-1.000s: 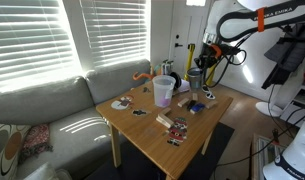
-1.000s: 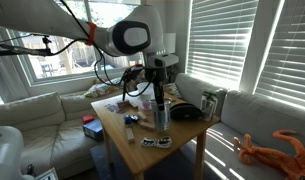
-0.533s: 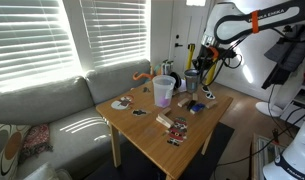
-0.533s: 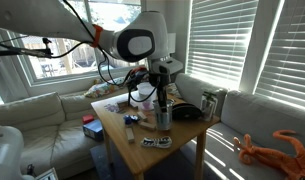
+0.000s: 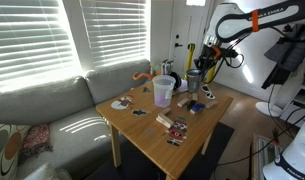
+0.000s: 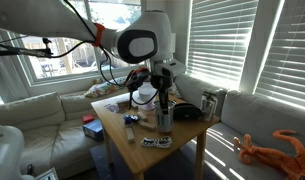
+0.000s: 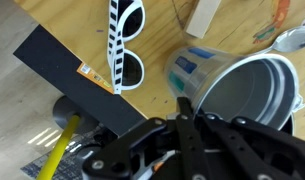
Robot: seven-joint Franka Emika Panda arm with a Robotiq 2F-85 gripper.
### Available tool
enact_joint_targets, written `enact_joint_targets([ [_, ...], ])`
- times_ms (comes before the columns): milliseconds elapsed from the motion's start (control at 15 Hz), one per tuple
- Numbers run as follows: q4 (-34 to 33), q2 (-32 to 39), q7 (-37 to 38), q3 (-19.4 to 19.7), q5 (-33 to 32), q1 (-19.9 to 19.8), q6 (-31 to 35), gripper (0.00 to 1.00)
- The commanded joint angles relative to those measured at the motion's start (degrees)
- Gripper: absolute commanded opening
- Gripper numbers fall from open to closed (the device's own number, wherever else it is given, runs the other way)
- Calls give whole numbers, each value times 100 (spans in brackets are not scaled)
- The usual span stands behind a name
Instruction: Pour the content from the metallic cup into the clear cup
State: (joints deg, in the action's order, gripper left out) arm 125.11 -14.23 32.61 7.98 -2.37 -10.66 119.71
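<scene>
Pointing straight down from a high, bent arm, the end effector (image 5: 198, 70) sits right over the metallic cup (image 5: 195, 82) at the far edge of the wooden counter (image 5: 142, 130). In both exterior views the wrist is vertical and the fingers reach down around the cup's top (image 6: 164, 120), with the arm's links folding back above and behind it. From these angles I cannot tell whether the fingers are pressing on the cup wall or just standing beside it. The wrist view does not settle it either: the end effector (image 7: 184, 118) shows as a dark mass along the bottom, with one finger rising next to the cup's rim.

In the wrist view the metallic cup (image 7: 247, 88) stands upright and its open mouth fills the right side. Its inner wall is pale and streaked with reflections, and whatever is in it cannot be made out. Blue markings (image 7: 188, 68) show on its outer side. Zebra-striped white sunglasses (image 7: 127, 45) lie further out on the counter (image 7: 162, 30), next to a black sheet (image 7: 67, 72).

In an exterior view the clear cup (image 5: 164, 93) stands upright near the metallic cup but apart from it, closer to the counter's middle. Its lower part looks faintly pinkish, and its contents are not discernible.
</scene>
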Motion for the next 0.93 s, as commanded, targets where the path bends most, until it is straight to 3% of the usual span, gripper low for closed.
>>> enact_joint_targets([
  [0,126,-93,-220,52,104,-140,-126,1],
  [533,136,-57,-352,44,295,-125,-171,1],
  [600,145,-60,-372,52,342,-123,-140,29],
  [667,147,-89,-351,55,362,-136,-124,30],
  [867,131,-246,-349,63,360,-170,-131,51],
])
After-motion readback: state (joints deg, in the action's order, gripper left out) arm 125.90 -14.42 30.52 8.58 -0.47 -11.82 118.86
